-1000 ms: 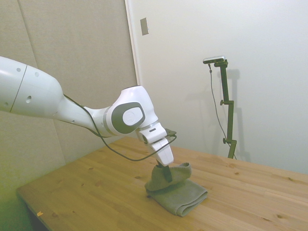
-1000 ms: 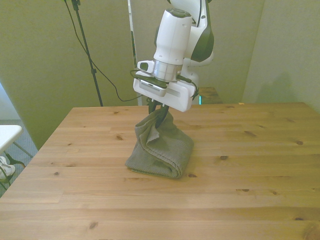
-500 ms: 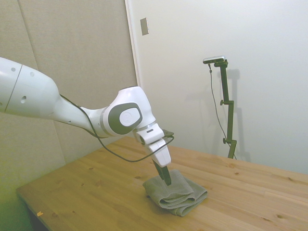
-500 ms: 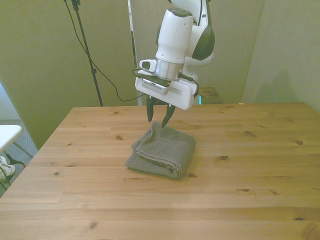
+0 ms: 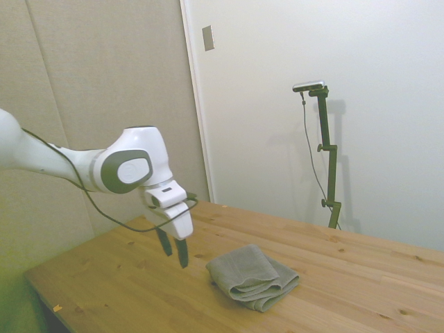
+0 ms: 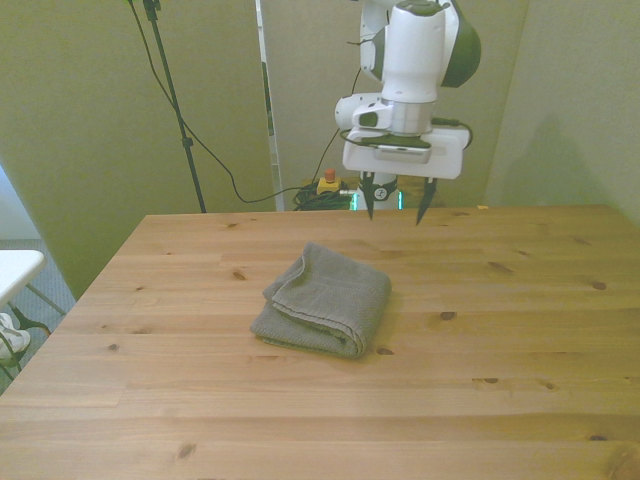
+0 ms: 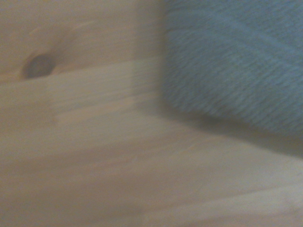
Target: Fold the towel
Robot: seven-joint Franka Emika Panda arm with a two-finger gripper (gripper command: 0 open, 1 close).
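While the towel (image 6: 324, 313) lies folded in thick grey layers on the wooden surface (image 6: 520, 330), you have the gripper (image 6: 393, 208) hanging above the far part of that surface with nothing in it. Its two dark fingers (image 6: 368, 200) point down and stand wide apart, and you can see clear air between them in the front view. From the front view the gripper sits up and toward the front view's right of the towel, well apart from it. From the side view the gripper (image 5: 173, 250) hovers above the boards beside the towel (image 5: 253, 277), between the towel and the arm's own side, not touching the cloth. The towel rests flat, its rounded folded edges stacked, one upper layer lying slightly askew over the lower ones. In the wrist view you get a blurred grey corner of the towel (image 7: 236, 61) against pale wood with a dark knot (image 7: 39, 65); finer detail there cannot be made out
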